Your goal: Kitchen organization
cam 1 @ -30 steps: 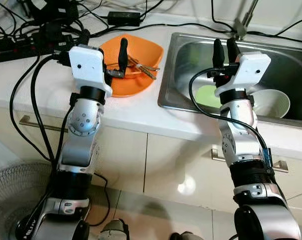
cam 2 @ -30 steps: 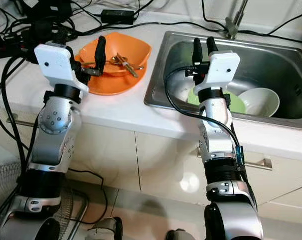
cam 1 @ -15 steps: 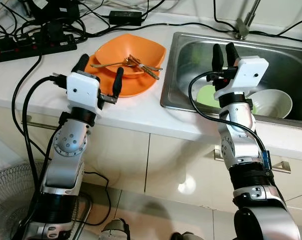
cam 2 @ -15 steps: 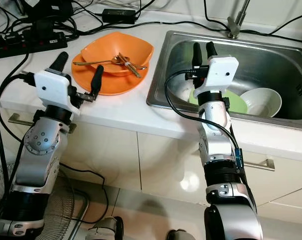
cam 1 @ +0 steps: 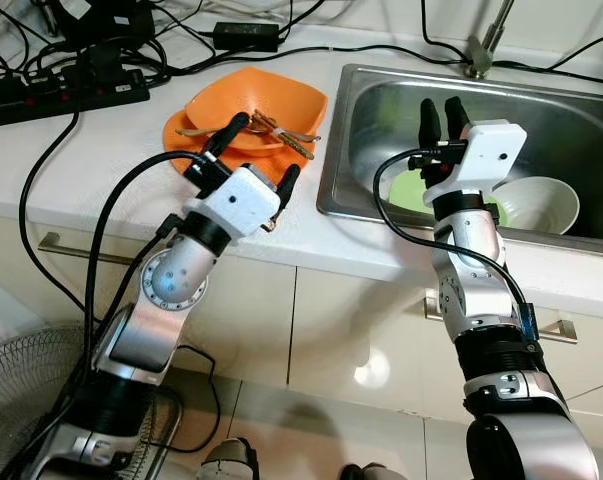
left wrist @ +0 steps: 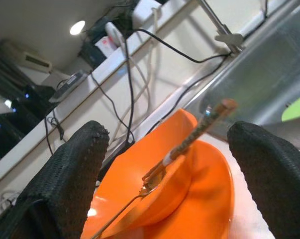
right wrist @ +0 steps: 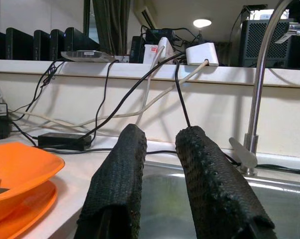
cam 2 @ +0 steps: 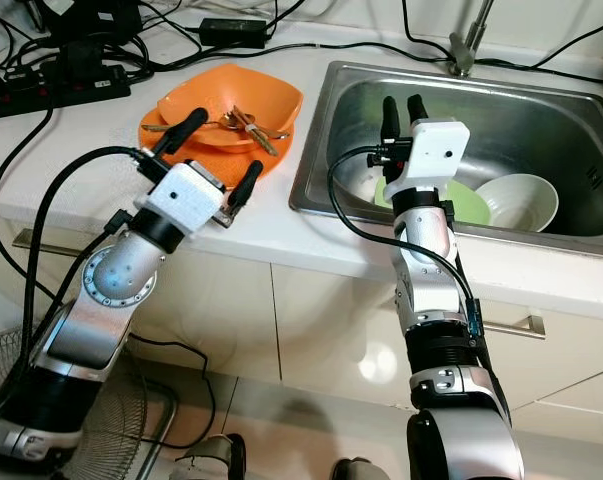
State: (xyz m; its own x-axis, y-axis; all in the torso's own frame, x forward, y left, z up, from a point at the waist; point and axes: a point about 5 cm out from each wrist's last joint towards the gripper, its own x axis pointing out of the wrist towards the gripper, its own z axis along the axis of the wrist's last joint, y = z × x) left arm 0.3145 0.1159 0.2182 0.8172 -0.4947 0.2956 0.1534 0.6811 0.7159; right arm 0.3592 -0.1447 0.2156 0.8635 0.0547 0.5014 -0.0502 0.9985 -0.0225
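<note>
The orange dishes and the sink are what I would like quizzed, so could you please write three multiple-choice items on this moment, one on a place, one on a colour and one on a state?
1. Where does the white bowl lie?
A. In the sink
B. On the floor
C. On the orange plate

2. What colour is the plate beside the white bowl?
A. Red
B. Green
C. Black

3. How does the left claw stand?
A. Shut on a spoon
B. Shut on a cable
C. Open, holding nothing

Answers:
1 A, as the bowl rests inside the steel basin.
2 B, as the plate under the right claw is light green.
3 C, as its fingers spread wide at the edge of the orange plate, with the orange bowl and its cutlery beyond.
</note>
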